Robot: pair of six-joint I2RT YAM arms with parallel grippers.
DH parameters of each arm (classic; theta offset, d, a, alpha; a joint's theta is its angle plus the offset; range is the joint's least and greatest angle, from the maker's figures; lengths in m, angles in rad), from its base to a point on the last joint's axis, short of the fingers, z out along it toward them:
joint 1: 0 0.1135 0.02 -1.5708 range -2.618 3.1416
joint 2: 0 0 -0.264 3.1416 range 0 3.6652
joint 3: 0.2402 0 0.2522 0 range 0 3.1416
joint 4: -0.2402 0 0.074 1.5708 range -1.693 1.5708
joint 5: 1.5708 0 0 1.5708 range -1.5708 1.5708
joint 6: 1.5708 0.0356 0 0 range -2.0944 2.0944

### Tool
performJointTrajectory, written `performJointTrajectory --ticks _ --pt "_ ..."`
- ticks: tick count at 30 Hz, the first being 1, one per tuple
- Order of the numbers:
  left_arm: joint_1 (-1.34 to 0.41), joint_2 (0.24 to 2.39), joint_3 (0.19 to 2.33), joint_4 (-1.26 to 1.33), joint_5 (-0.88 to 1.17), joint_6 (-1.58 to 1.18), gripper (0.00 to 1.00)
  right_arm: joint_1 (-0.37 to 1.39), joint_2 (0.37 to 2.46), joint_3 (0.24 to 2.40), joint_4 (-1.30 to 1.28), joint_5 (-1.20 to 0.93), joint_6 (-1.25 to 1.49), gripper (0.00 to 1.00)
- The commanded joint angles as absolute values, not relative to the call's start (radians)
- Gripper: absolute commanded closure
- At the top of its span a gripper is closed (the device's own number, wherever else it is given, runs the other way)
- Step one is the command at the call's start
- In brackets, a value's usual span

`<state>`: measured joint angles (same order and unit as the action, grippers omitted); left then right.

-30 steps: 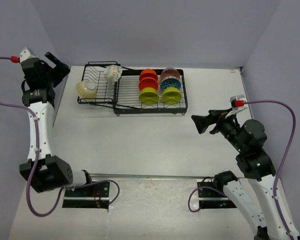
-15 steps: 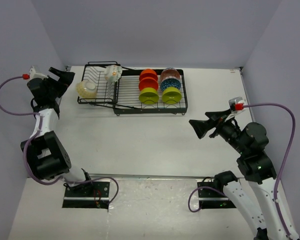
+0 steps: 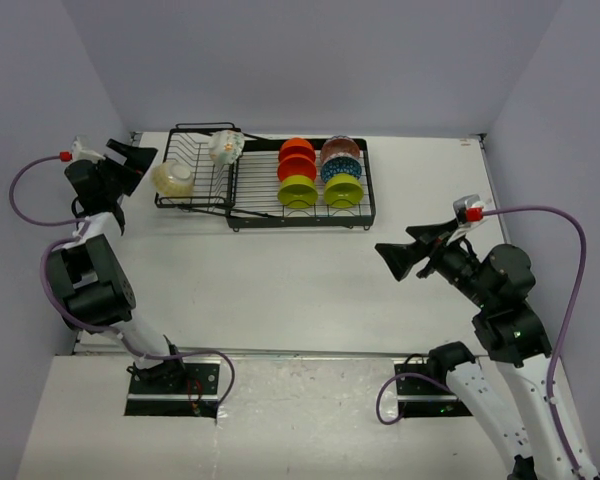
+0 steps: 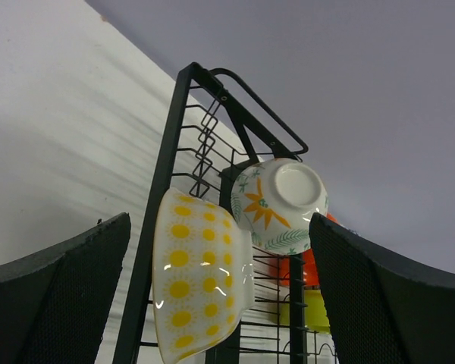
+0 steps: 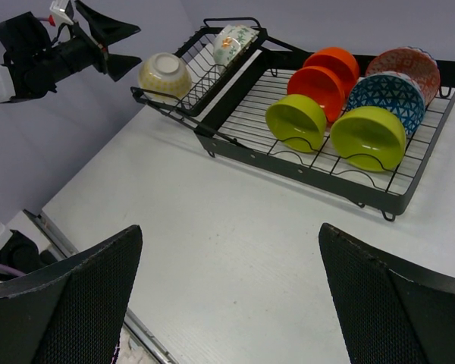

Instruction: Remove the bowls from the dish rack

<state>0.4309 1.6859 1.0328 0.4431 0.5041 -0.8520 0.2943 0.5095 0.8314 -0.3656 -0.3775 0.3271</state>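
Closing on the dish rack (image 3: 252, 196), left gripper (image 3: 140, 166) wide, bowls (image 3: 298, 190) unmoved

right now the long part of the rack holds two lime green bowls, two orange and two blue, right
No: the right wrist view shows one blue bowl in the rack, not two; the pinkish-brown bowl behind it is the sixth. The lime green bowls and orange bowls are as you said.
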Motion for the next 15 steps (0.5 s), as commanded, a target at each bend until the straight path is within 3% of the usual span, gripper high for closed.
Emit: performJointTrajectory --ticks 1,15 --pt "0.436 1.686 1.02 0.567 0.571 -0.88 0.0 0.296 0.511 0.83 -0.333 -0.408 0.313 0.01" --pt "0.434 1.657 0.957 0.488 0.529 -0.89 0.01 0.296 0.486 0.822 -0.325 -0.388 0.311 0.01"
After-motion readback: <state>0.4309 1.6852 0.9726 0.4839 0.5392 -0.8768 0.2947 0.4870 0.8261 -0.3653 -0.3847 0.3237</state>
